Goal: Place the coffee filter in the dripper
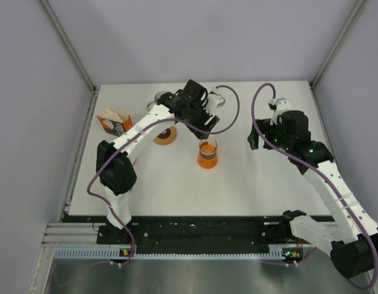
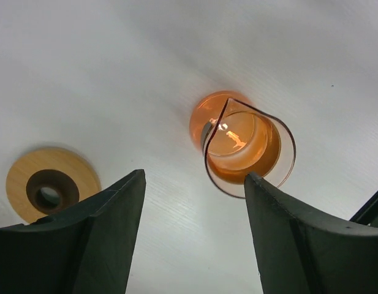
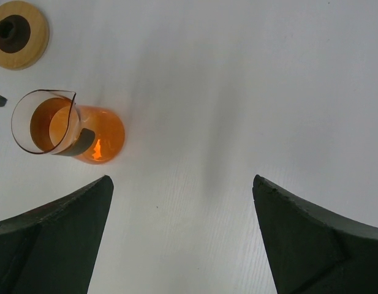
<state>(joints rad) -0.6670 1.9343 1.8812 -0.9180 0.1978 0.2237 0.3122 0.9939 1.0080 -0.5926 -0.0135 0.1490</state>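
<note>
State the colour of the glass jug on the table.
Clear orange jug; best in left wrist view.

White table [image 1: 268,184] bears an orange glass carafe [image 1: 207,154]; a wooden ring [image 1: 166,138]; a carton [image 1: 113,121].

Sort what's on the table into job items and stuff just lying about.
Job:
- orange glass carafe
- orange carton, possibly the filter pack
- left gripper, open, close to the carafe

Lying about:
- wooden disc
- right gripper, open, holding nothing

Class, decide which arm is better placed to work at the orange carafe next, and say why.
Left. The left gripper hangs open close above the orange carafe; the right gripper, also open, stands off to its right, farther away.
</note>
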